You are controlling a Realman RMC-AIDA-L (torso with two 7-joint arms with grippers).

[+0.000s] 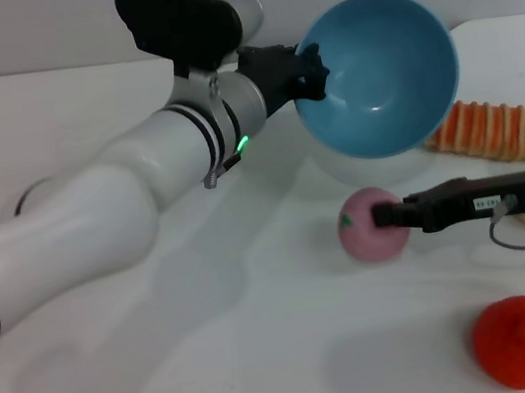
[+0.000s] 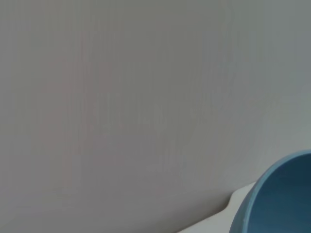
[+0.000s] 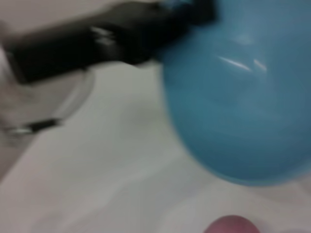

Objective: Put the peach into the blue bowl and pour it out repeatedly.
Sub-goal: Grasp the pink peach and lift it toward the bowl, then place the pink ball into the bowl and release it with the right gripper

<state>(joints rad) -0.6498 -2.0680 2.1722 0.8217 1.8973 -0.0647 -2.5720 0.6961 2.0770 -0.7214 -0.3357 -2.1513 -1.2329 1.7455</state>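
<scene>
Pour done; peach ready for reloading.
The blue bowl point(image 1: 378, 71), clamped at its rim by the left gripper point(image 1: 307, 70), hangs tipped and empty (raised off the table). Below it, the right gripper point(image 1: 394, 216) grips the peach point(image 1: 370, 226), not yet lifted.

Bowl point(image 1: 379, 76): smooth blue plastic, slight gloss, highlights seen inside. Peach point(image 1: 369, 227): matt pink, soft-looking. Orange fruit point(image 1: 524, 341): dimpled, rough skin. Table point(image 1: 219, 355): smooth matt white. Left arm shell point(image 1: 96, 224): glossy white plastic.
</scene>
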